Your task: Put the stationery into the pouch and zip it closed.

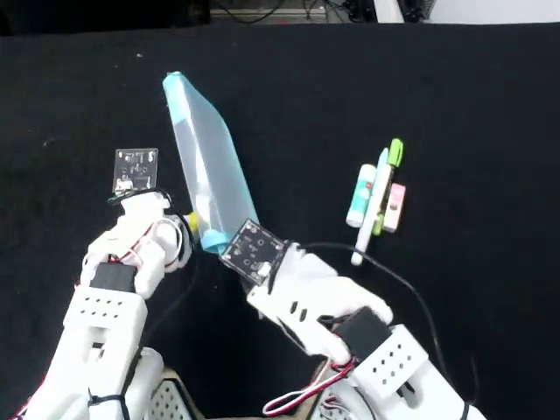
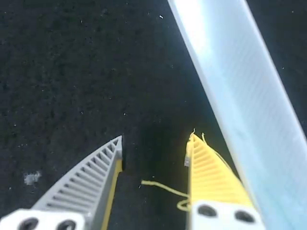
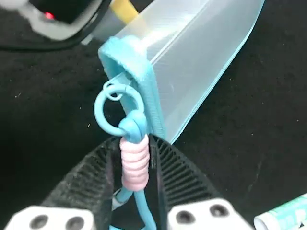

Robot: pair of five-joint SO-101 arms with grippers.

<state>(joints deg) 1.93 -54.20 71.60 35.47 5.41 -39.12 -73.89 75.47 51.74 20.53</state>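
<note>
Presently on record, right claw (image 3: pixel 136 143): its two black fingers are standing narrow and clamping the pink coiled zipper pull (image 3: pixel 135 163). A light-blue ring (image 3: pixel 106 112) is linking that pull to the teal zipper end of the translucent pale-blue plastic pouch (image 3: pixel 192 62), which is stretching away from the fingertips.

Left claw (image 2: pixel 154 141): it is standing wide, holding nothing, with the grey finger and the yellow finger (image 2: pixel 208 177) hovering over the black cloth tabletop (image 1: pixel 472 105). The yellow finger is sitting just beside the pouch's long edge; contact cannot be told.

Pouch, high view: it is lying diagonally across the tabletop, its near end meeting both claws and its far end pointing away from the arms.

Stationery: a green-capped pen (image 1: pixel 394 156), a white pen (image 1: pixel 372 210), a white-and-green glue stick (image 1: pixel 360 197) and a pink eraser (image 1: pixel 395 207) are lying bunched together on the tabletop, well apart from the pouch, on the right arm's side.
</note>
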